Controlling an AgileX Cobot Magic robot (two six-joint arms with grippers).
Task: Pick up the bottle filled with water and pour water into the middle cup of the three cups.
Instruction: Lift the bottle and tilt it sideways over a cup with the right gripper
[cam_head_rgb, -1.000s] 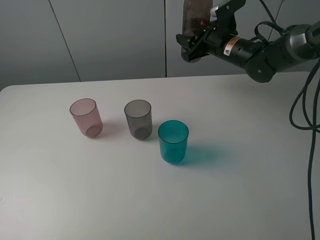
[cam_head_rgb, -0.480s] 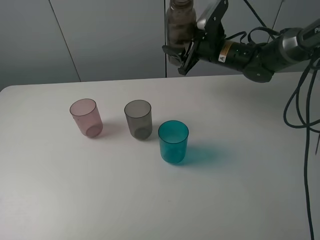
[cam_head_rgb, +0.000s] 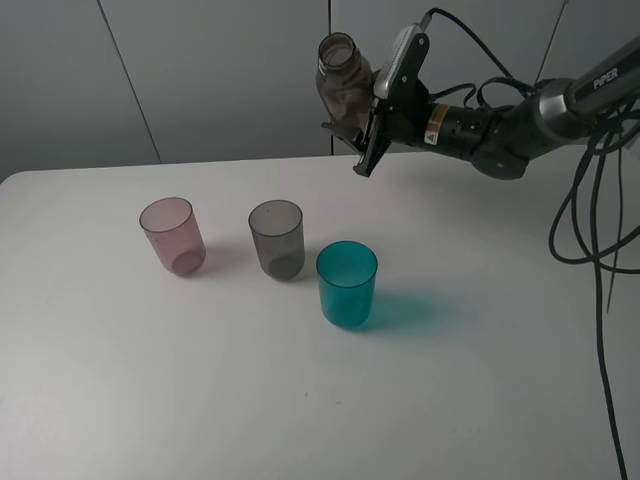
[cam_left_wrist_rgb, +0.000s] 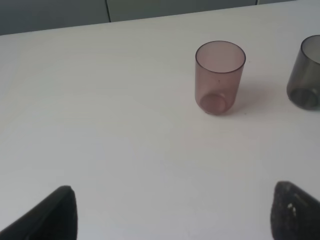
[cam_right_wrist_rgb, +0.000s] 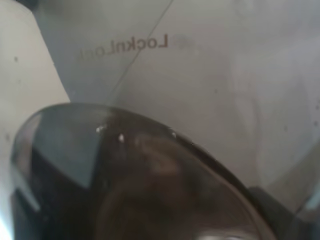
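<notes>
the bottle (cam_head_rgb: 345, 88) hangs in the air above the far edge of the desk (cam_head_rgb: 150, 400), behind and to the right of the cups and touching none of them. the right tool (cam_head_rgb: 362, 140) is clamped on its lower body. it has no cap and leans a little, its open mouth tipped up and to the left in the high view. its smoky wall hides how much water is inside; in the right wrist view it fills the lower part as a dark blur (cam_right_wrist_rgb: 125, 180).

3 cups stand upright in a loose row on the desk: the pink cup (cam_head_rgb: 173, 235) on the left, the grey cup (cam_head_rgb: 277, 238) in the middle, and the teal cup (cam_head_rgb: 347, 283) on the right, nearer the camera and just beside the grey one. all 3 look empty.

the left tool (cam_left_wrist_rgb: 175, 220) has its fingers wide apart with nothing between them, low over bare desk, with the pink cup (cam_left_wrist_rgb: 219, 77) ahead of it.
</notes>
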